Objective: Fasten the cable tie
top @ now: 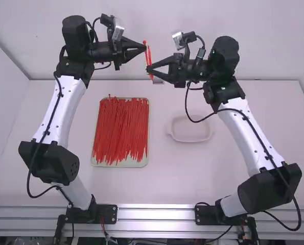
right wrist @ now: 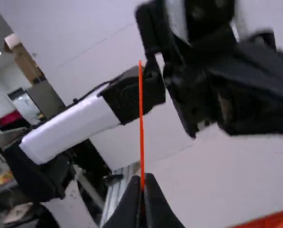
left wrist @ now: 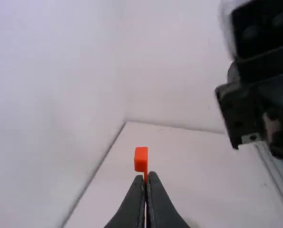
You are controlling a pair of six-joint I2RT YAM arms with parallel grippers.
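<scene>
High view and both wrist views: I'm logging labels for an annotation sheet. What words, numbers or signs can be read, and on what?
None can be read.
The cable tie, the tray, the red ties on it and the white dish carry no visible print.
The room clutter in the right wrist view is too blurred to read.
</scene>
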